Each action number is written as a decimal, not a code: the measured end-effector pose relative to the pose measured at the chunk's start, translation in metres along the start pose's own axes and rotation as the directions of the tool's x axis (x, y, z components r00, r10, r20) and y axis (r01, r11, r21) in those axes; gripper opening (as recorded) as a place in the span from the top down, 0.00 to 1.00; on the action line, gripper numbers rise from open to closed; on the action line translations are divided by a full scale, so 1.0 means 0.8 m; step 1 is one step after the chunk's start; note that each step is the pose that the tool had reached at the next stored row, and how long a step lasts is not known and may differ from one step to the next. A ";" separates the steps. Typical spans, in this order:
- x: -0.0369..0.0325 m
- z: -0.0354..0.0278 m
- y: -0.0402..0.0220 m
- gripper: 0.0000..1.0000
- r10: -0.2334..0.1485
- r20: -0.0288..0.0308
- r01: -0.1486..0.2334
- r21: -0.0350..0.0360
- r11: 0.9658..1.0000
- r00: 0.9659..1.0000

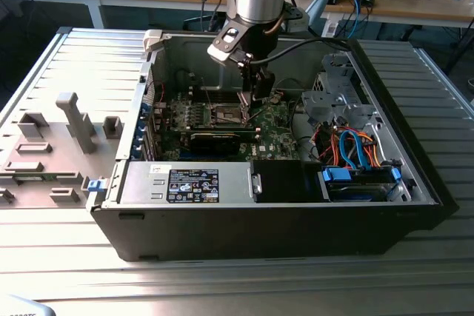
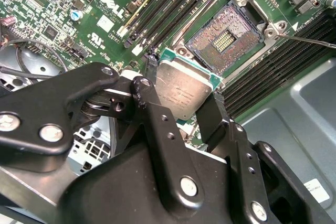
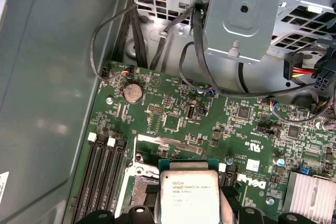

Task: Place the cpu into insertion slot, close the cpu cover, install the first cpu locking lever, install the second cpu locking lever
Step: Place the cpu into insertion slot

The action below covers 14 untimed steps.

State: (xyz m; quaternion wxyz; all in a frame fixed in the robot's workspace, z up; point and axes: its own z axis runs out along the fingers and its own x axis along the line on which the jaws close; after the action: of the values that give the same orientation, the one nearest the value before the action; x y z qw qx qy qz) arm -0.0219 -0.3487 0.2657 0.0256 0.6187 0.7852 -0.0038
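My gripper (image 2: 183, 82) is shut on the cpu (image 2: 185, 92), a flat silvery square chip with a green rim, its black fingers (image 2: 150, 74) pressing two opposite edges. The chip hangs just beside and above the insertion slot (image 2: 227, 38), whose dark pinned centre lies uncovered inside a silver metal rim. In the first wrist view the cpu (image 3: 189, 198) overlaps one edge of the insertion slot (image 3: 137, 190). In the exterior view the gripper (image 1: 256, 100) reaches down into the open computer case over the insertion slot (image 1: 228, 115). A thin lever rod (image 2: 311, 39) sticks out past the slot's corner.
The case walls (image 1: 148, 57) close in the motherboard. A drive cage (image 1: 341, 90) with orange and blue cables (image 1: 355, 146) stands at the exterior view's right. A labelled power supply (image 1: 192, 185) and a long black card (image 1: 215, 138) lie nearer. Memory slots (image 2: 173, 3) flank the socket.
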 end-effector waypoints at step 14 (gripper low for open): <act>0.0000 0.0000 0.0000 0.46 0.011 0.000 -0.011 0.000 1.000 1.000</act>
State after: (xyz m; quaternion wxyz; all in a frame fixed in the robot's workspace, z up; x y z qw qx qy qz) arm -0.0219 -0.3487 0.2656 0.0255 0.6231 0.7817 -0.0039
